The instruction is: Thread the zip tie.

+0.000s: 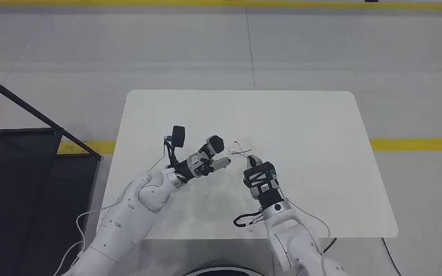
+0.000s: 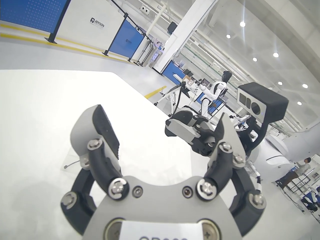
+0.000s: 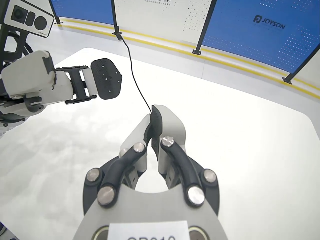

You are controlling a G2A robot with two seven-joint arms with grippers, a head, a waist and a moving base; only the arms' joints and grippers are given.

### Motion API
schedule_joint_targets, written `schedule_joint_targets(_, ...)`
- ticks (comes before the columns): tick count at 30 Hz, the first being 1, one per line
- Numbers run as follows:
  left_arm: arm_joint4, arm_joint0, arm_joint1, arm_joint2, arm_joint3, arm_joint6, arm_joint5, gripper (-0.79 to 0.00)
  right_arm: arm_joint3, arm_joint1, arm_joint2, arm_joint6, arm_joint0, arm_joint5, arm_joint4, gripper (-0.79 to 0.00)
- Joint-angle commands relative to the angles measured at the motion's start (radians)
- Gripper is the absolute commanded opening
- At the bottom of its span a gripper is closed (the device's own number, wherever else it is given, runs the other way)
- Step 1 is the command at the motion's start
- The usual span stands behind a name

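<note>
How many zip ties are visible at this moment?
1: the zip tie is pinched in the right gripper, rising above the table. A faint sliver lying by the left gripper may be another; unclear.

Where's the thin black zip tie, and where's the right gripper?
thin black zip tie (image 3: pixel 133 77), right wrist view, middle of its strap.
right gripper (image 3: pixel 153 116), right wrist view, bottom centre.

counter (image 1: pixel 331 138): you see a smooth white top with a faint sheen.
zip tie (image 3: pixel 134 76): thin, smooth black plastic.
right end effector (image 3: pixel 151 113) pads (image 3: pixel 156 122): matt black, dotted texture.
</note>
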Motion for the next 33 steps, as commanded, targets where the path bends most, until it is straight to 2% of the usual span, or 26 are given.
schedule_joint_targets(1, 0.001, 0.001, 0.0, 0.0, -0.003, 0.0, 0.005, 0.0, 0.0, 0.0, 0.0, 0.0, 0.0, 0.0, 0.0, -0.785)
schedule_joint_targets(6, 0.011, 0.021, -0.008, 0.004, -0.052, 0.035, 0.083, 0.0, 0.025, -0.007, -0.005, -0.053, -0.007, 0.014, -0.054, -0.785)
schedule_joint_targets(12, 0.024, 0.015, -0.026, 0.03, -0.064, 0.079, 0.151, 0.0, 0.036, -0.032, -0.067, -0.012, -0.011, 0.177, -0.244, -0.785)
schedule_joint_targets(18, 0.031, 0.011, -0.041, 0.052, -0.06, 0.107, 0.191, 0.0, 0.066, -0.065, -0.118, 0.063, 0.01, 0.287, -0.355, -0.785)
schedule_joint_targets(19, 0.033, 0.012, -0.043, 0.056, -0.06, 0.111, 0.195, -0.031, 0.072, -0.071, -0.125, 0.075, 0.014, 0.301, -0.372, -0.785)
schedule_joint_targets(20, 0.034, 0.013, -0.046, 0.059, -0.06, 0.117, 0.197, -0.151, 0.08, -0.076, -0.133, 0.088, 0.018, 0.312, -0.395, -0.785)
schedule_joint_targets(21, 0.034, 0.013, -0.048, 0.063, -0.06, 0.122, 0.194, -0.388, 0.085, -0.082, -0.141, 0.102, 0.022, 0.323, -0.414, -0.785)
schedule_joint_targets(22, 0.037, 0.013, -0.05, 0.065, -0.058, 0.126, 0.191, -0.443, 0.089, -0.088, -0.148, 0.116, 0.026, 0.331, -0.428, -0.785)
schedule_joint_targets(33, 0.011, 0.005, -0.067, 0.081, -0.033, 0.109, 0.174, -0.622, 0.13, -0.141, -0.173, 0.232, 0.061, 0.36, -0.523, -0.785)
